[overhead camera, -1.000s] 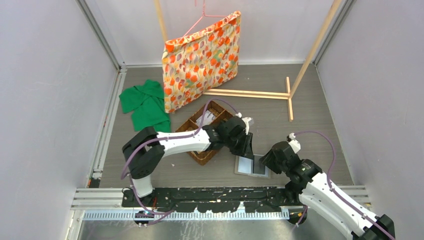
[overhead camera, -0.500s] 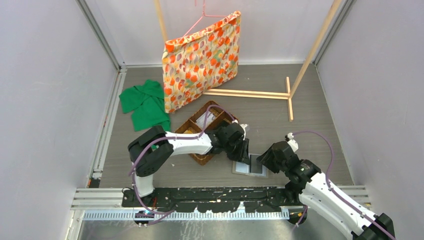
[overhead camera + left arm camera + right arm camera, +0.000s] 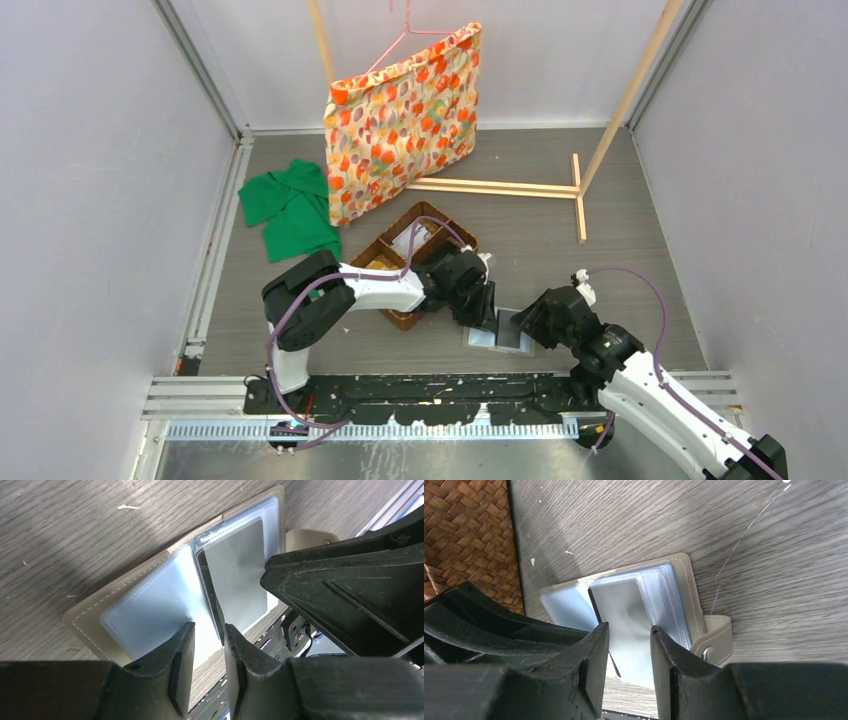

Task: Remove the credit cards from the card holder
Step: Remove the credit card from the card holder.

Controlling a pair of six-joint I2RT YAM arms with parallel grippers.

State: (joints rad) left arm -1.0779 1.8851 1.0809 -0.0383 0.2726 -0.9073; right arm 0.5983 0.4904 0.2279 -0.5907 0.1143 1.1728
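We see the card holder (image 3: 483, 338) lying open and flat on the counter (image 3: 620, 260), close to the near edge and a little right of its middle, near the wicker basket (image 3: 432, 208). Its clear sleeves lie nearly flat. One greyish credit card (image 3: 235, 575) sits in a sleeve on the half toward the counter's right edge; we cannot tell how many cards lie behind it.

The left end effector (image 3: 208, 629) hangs low over the fold with its fingers narrowly parted. The edge of a sleeve leaf sits in the gap, and we cannot tell whether a finger touches it.

The right end effector (image 3: 629, 627) faces it from the opposite side, above the carded sleeve, with its fingers a little apart and gripping nothing. The strap tab (image 3: 716, 635) lies just off the holder's edge.
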